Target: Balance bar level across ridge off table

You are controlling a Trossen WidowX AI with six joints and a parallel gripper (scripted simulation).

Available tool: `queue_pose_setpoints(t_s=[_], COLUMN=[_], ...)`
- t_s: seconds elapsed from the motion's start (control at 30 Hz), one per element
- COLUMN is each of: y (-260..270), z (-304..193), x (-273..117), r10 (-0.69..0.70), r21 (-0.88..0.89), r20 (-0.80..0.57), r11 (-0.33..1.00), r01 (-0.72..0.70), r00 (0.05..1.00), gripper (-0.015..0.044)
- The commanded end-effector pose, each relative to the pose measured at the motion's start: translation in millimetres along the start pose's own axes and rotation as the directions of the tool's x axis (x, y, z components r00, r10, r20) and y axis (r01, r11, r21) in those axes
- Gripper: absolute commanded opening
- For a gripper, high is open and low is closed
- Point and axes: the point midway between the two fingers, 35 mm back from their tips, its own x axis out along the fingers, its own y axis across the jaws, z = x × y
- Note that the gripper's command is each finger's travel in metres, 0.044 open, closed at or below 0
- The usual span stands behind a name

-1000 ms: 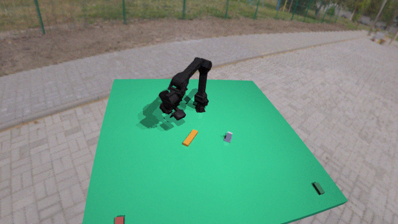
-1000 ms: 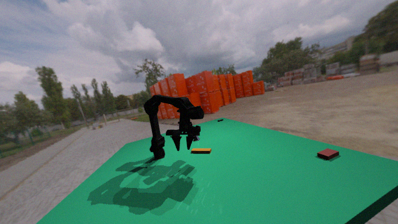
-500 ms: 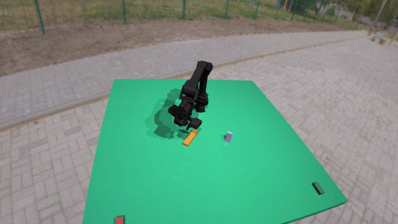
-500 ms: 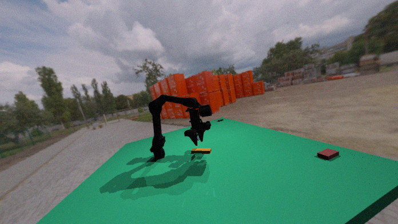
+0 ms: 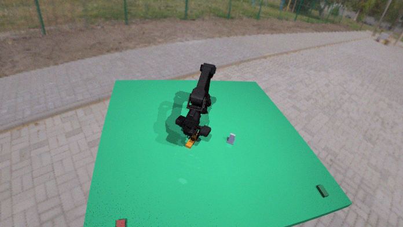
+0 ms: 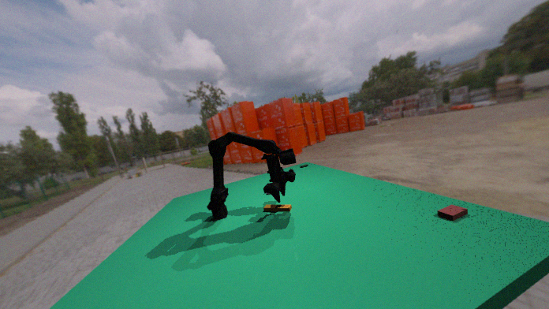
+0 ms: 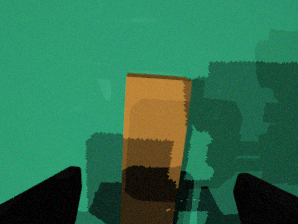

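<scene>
- The green table [image 5: 145,185] carries everything, and I stand near its far middle, bent over forward so my wrist points straight down at the work.
- My claw [image 6: 277,195] hangs above the orange bar [image 6: 278,207], fingers spread fairly wide with nothing between them; in the wrist view a dark fingertip [image 7: 40,219] sits at each lower corner with the bar running up the gap. I judge that spacing suits a grip across the bar's narrow width.
- The bar [image 5: 190,142] lies flat on the table, partly under my wrist in the top view, so it has not been lifted. I aim near its middle, since a centred hold should make levelling easier.
- The small grey ridge [image 5: 231,138] stands upright well apart to one side; its crest shape is too small to make out, but it looks narrow.
- A red block [image 6: 452,212] and a dark green block [image 5: 322,190] sit far off near the table's edges, probably irrelevant.
</scene>
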Motion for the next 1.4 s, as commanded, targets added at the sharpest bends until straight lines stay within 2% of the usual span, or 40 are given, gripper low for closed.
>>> queue_pose_setpoints(t_s=[0.0,0.73,1.23,1.37], y=[1,1,1,0], z=[-3,-3,-3,-4], x=[21,47,48,47], r10=[0.001,0.001,0.001,-0.003], r21=[-0.005,-0.005,-0.005,-0.001], r20=[-0.018,-0.018,-0.018,-0.017], r11=[1.0,1.0,1.0,1.0], r01=[-0.001,-0.001,-0.001,0.003], r00=[1.0,1.0,1.0,1.0], gripper=[0.0315,0.0315,0.0315,0.021])
